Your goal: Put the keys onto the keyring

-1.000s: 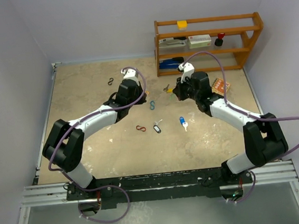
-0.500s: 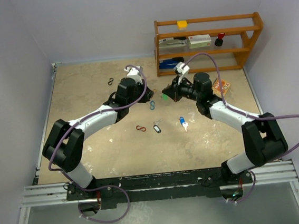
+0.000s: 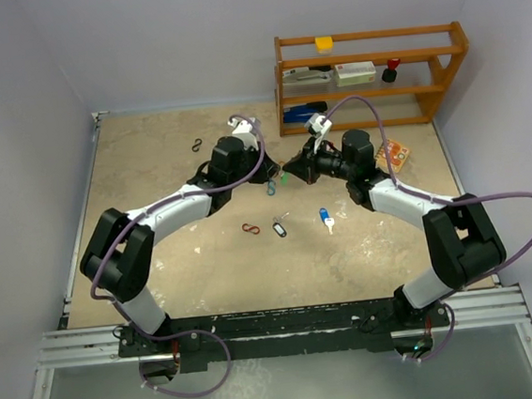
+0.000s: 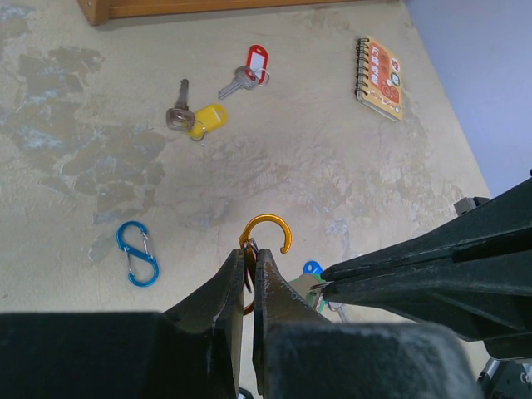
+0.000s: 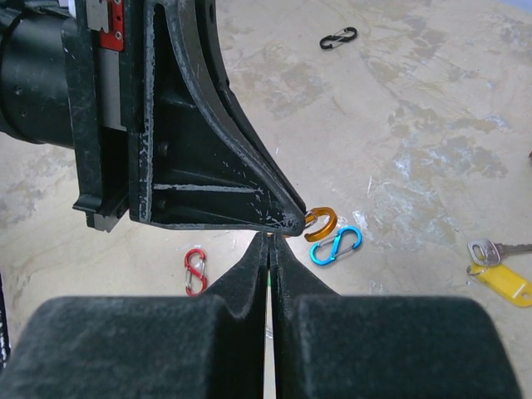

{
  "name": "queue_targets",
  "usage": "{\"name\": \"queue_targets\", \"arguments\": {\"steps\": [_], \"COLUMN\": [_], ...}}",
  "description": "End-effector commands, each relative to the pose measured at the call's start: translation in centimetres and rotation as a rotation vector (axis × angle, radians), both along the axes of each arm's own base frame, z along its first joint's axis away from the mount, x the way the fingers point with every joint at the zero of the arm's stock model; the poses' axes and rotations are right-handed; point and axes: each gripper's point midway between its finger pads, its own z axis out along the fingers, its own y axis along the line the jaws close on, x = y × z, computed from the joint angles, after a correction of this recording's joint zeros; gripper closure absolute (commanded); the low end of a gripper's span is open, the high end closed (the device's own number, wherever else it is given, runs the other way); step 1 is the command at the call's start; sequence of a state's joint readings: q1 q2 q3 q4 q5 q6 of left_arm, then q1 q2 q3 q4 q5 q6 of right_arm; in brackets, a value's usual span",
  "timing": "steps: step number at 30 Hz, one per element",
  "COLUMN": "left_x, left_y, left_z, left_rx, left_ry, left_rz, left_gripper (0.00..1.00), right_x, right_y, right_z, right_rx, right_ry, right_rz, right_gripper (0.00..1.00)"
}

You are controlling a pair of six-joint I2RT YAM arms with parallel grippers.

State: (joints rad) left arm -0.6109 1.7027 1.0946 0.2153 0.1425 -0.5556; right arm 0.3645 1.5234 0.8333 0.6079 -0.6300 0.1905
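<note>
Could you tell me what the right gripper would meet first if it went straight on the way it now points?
Most likely the left gripper: its shut fingertips, holding the orange clip, sit right ahead of the right gripper and its green-tagged key. Depth is unclear, so it might pass beneath.

Orange open metal ring (image 4: 268,218): lower part hidden between left gripper (image 4: 249,254) fingers. Green-tagged key (image 4: 304,288): mostly covered by right gripper (image 4: 327,288) tips.

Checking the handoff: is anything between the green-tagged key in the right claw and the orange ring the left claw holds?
Nothing visible. The key in the right claw sits just beside the orange ring in the left claw.
</note>
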Motion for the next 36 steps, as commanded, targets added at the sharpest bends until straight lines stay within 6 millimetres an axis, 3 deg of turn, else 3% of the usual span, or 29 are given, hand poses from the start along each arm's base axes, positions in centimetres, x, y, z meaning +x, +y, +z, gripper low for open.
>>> {"name": "queue_targets", "arguments": {"steps": [1,17,36], "left_x": [0.7,-0.2,-0.6], "left_y": [-1.3,-1.3,-1.5], "left_z": [3.0,2.6,4.0], "left_rx": [-0.05,-0.021,-0.035], "left_ry": [-0.059,-0.037,-0.052], "left_rz": [-0.039,-0.081,-0.103], "left_gripper": [1.0,1.0,1.0], "right_x": [0.2,0.8,1.3], "right_y": [0.6,0.2,0.1], "right_z": [2.1,1.2,0.4], "right_rx": [0.028,-0.005,-0.028], "right_ry": [-0.072,-0.074,-0.071], "right_rz": [0.035,0.006,-0.008], "right_gripper": [1.0,1.0,1.0]}}
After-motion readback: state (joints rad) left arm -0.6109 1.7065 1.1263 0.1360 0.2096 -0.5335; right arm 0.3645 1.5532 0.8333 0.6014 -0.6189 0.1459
